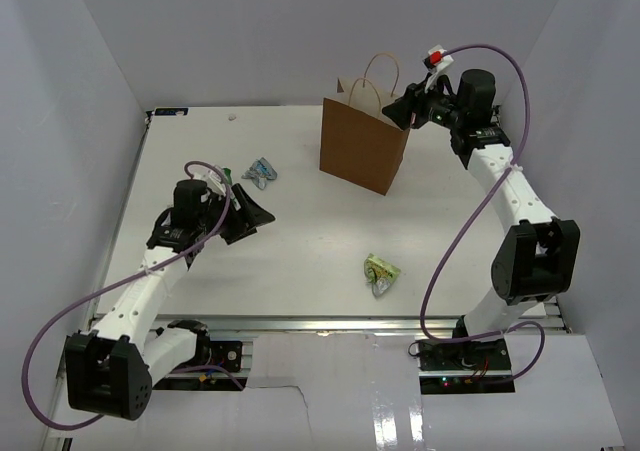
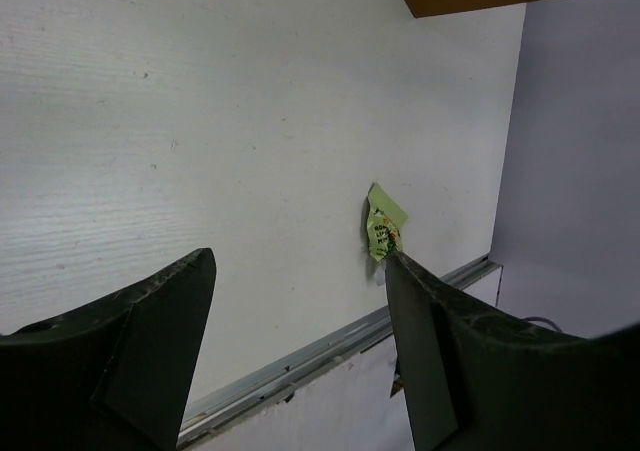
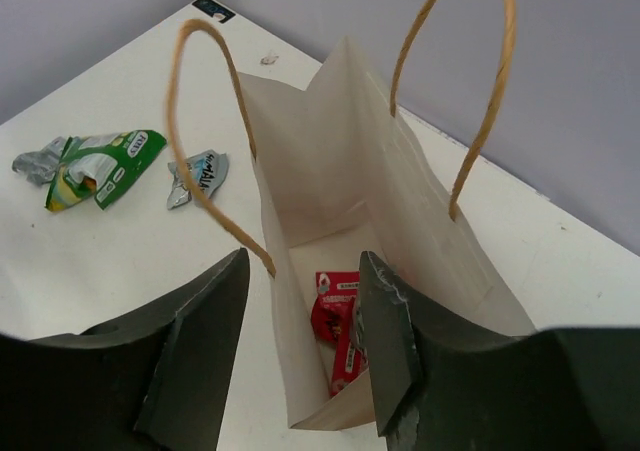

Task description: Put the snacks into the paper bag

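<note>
I see the paper bag point(image 1: 362, 149) from overhead, standing upright toward the far side of the white table point(image 1: 300, 261), a little right of centre. My right gripper point(image 3: 303, 266) hangs over the bag's open mouth. Its jaws are spread and there is nothing between them.

Only the right wrist camera looks down into the bag. Red packets point(image 3: 336, 323) lie on its floor, and the overhead view shows nothing of them. Two thin looped handles point(image 3: 205, 141) rise on either side of the opening.

The right wrist view also shows a green packet point(image 3: 100, 166) lying on the table to the bag's left. A silver-grey packet point(image 3: 200, 176) lies just beside it, with another crumpled silver scrap at the picture's edge. From overhead this cluster is small and hard to sort out.

My left gripper point(image 2: 298, 261) hovers above bare table on the left half, near that cluster, with its jaws wide apart and empty. Its wrist camera faces away from the cluster and shows a yellow-green packet point(image 2: 384, 226) lying near the table's front edge. In that view the packet seems to sit right at one fingertip — overhead, it lies alone at centre front, well apart from both arms. The brown base of the bag just shows at the top of the left wrist view.
</note>
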You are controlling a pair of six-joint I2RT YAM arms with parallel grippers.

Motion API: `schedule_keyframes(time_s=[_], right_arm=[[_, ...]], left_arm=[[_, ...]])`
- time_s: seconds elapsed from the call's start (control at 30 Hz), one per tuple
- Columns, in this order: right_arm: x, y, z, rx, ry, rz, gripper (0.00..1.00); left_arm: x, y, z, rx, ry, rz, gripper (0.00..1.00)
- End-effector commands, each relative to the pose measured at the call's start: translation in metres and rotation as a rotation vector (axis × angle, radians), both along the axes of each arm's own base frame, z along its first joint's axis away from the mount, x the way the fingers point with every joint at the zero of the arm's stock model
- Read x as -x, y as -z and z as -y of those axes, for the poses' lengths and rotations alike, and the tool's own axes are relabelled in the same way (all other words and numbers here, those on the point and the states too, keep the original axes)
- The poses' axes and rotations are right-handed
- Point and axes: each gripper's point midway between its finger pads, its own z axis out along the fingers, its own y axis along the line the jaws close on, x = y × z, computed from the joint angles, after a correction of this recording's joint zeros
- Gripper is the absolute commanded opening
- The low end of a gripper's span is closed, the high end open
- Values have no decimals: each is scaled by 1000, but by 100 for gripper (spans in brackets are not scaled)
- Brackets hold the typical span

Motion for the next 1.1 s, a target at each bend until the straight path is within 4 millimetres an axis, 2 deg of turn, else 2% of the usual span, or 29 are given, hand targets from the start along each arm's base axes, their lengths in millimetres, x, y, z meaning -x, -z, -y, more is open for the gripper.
schedule_keyframes(time_s=[0.0,0.03,0.07,0.1,0.13,0.17,0.2,0.23,0.27,0.3,0.33,0.37,0.4,0.43,0.5,0.53,0.57,0.6,0.63,0.67,0.7,0.73,0.8,0.87,0.9,1.0,1.03,1.07], right_arm=[[16,-53,9,-13,29,114,55],[20,-55,12,-13,26,114,55],[25,-53,13,-11,21,96,55],[35,-56,15,-12,10,93,56],[42,-56,16,11,-19,116,57],[52,-44,18,54,-38,93,59],[65,-46,19,77,-61,111,61],[77,-29,17,100,-101,84,69],[88,-12,19,148,-131,58,73],[101,4,21,170,-146,29,75],[109,17,22,188,-154,5,76],[122,20,26,224,-163,35,77],[131,35,29,239,-165,3,77],[142,65,33,257,-159,-58,79],[159,75,38,277,-152,-47,80],[166,84,39,278,-153,-62,81],[177,94,40,279,-154,-77,81],[181,99,41,281,-151,-84,81],[184,103,43,283,-144,-90,81],[189,107,44,284,-142,-92,81],[190,109,46,285,-133,-95,81],[192,111,47,285,-129,-102,81],[194,114,50,282,-122,-110,81],[195,115,49,274,-124,-117,81],[196,116,49,271,-123,-120,81],[197,120,49,266,-122,-134,81],[197,119,49,264,-121,-133,81],[197,119,49,262,-122,-134,81]], left_arm=[[-22,-6,5,46,-60,-50,79],[-31,-2,1,33,-104,-71,79],[-38,12,0,18,-137,-137,78],[-46,15,-1,22,-179,-170,77],[-60,7,-2,25,-218,-171,73],[-68,14,-9,-4,-284,-205,72],[-78,32,-11,-15,-341,-285,71],[-96,19,-13,-19,-383,-273,70],[-100,30,-23,-86,-446,-315,70],[-110,50,-25,-138,-468,-368,70],[-130,38,-26,-147,-493,-336,71],[-137,44,-31,-189,-515,-344,72],[-147,48,-31,-205,-521,-341,72],[-164,55,-31,-234,-515,-339,73],[-181,63,-33,-279,-509,-329,75],[-184,89,-36,-340,-493,-380,75],[-201,80,-35,-344,-495,-352,76],[-207,85,-37,-367,-500,-359,76],[-204,108,-42,-418,-498,-429,76],[-218,98,-41,-420,-505,-403,76],[-223,101,-44,-436,-518,-406,76],[-223,115,-44,-459,-513,-440,76],[-235,111,-44,-462,-515,-417,76],[-236,121,-47,-488,-523,-440,76],[-240,120,-48,-492,-528,-434,76],[-234,135,-53,-541,-526,-471,72],[-231,141,-55,-554,-518,-489,66],[-228,145,-55,-565,-510,-502,64]])
